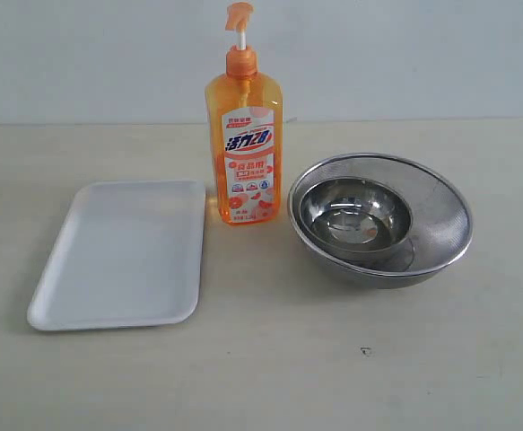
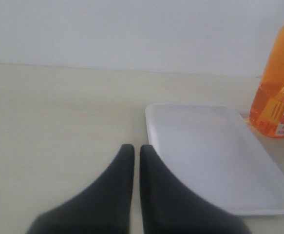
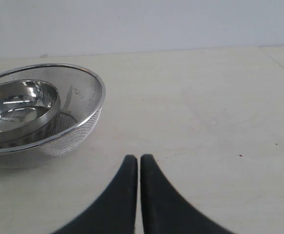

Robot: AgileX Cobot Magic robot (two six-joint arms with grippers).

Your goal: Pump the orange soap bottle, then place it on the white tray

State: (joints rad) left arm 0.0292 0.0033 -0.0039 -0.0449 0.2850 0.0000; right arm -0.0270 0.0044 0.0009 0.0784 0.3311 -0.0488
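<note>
Standing upright just beside the white tray [image 1: 117,256], not on it, the orange soap bottle [image 1: 243,153] awaits both steps; the left gripper [image 2: 133,148] and right gripper [image 3: 138,158], clear of the tray, show fingers pinched together, empty.

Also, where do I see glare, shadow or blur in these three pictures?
Exterior view: soft even light, a faint shadow beside the tray, bright reflections in the bowl. Left wrist view: the left gripper is dark and blurred near the lens, the bottle slightly soft. Right wrist view: glare spots in the bowl, the right gripper out of focus.
</note>
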